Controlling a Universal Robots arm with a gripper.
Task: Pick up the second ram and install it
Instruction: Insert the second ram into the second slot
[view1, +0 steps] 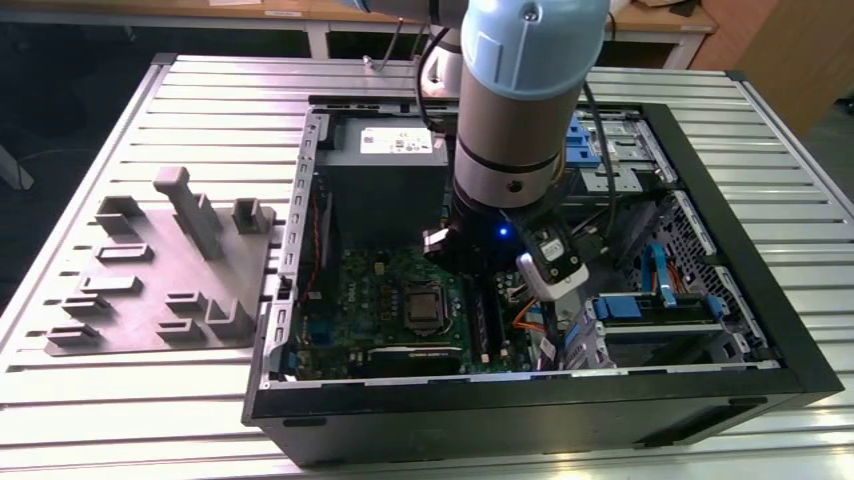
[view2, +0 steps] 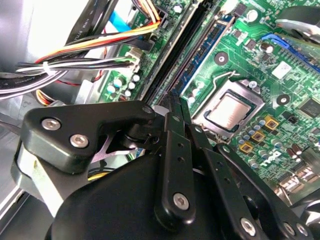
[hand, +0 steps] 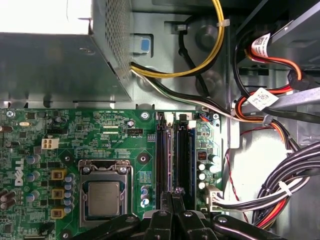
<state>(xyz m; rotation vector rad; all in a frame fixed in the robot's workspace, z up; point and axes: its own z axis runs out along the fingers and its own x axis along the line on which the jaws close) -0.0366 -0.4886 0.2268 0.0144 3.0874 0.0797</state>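
**Seating the ram at the slots**

Find the arm (view1: 521, 100) reaching down into the open case (view1: 534, 400) on the desk (view1: 134, 400), over the exterior view's right part of the board (view1: 387, 290). Read this low, vertical reach as needed to bring a thin stick squarely onto a narrow slot.

Note the claw (hand: 173, 195) in both wrist views: clenched, tips nearly touching, directly above the near end of the slots (hand: 185, 155). Judge it to be gripping the ram (hand: 171, 155), seen edge-on as a thin dark line running from the tips along the slots. Treat this as a judgement only; cannot separate stick from slot with certainty, nor tell whether seated or just above.

Take the lengthwise alignment of tips and slots as deliberate: keeps the ram's edge parallel to the slot so that both ends enter together.

Check the plate (view1: 147, 290) beside the case, on the exterior view's left: grey raised blocks, no dark stick on it, consistent with pick-up done.

Observe the socket (hand: 104, 197) just beside the slots on one side and the cables (hand: 290, 170) close beside them on the other; leaves a narrow path for the claw.
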